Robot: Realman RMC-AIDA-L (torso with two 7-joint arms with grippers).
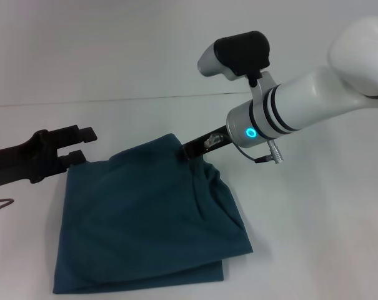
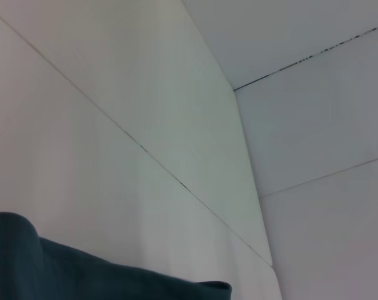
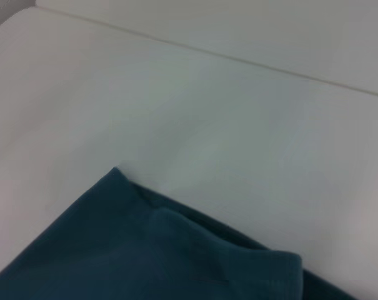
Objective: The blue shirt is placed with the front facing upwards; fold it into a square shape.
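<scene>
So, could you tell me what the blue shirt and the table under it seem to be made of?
The blue shirt looks like soft matte knit fabric, probably cotton: it drapes, wrinkles and folds in layers without shine. The table looks like a smooth, hard white surface with a faint sheen, perhaps laminate or painted board; the exact material is unclear.
</scene>
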